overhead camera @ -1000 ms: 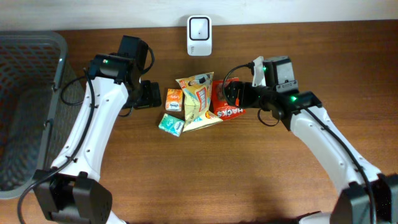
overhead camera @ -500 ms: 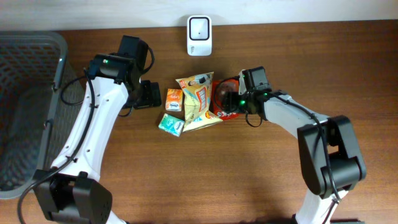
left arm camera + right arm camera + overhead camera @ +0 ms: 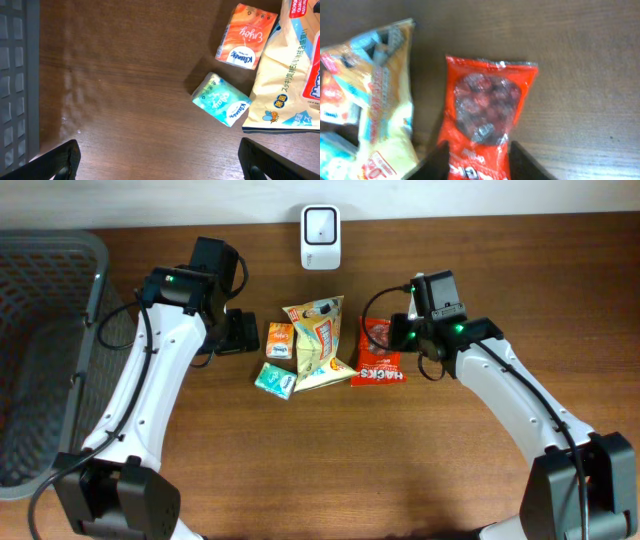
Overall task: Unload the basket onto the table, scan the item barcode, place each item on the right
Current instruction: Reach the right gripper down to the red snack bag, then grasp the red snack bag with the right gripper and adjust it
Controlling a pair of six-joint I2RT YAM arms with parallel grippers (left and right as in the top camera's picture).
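Wooden table point(image 3: 300, 470) bears grey mesh basket point(image 3: 40, 330) and red bag point(image 3: 381, 365).

White arm links point(image 3: 150, 385), black joints point(image 3: 214, 258) — green LEDs point(image 3: 168, 278).

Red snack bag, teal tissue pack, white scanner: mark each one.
Red snack bag point(image 3: 485, 107), right wrist view, its clear window.
Teal tissue pack point(image 3: 221, 98), left wrist view, top face.
White scanner point(image 3: 320, 225), overhead view, its centre.

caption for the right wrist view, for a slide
The right claw straddles the red bag, yellow bag beside it, on the wooden table.
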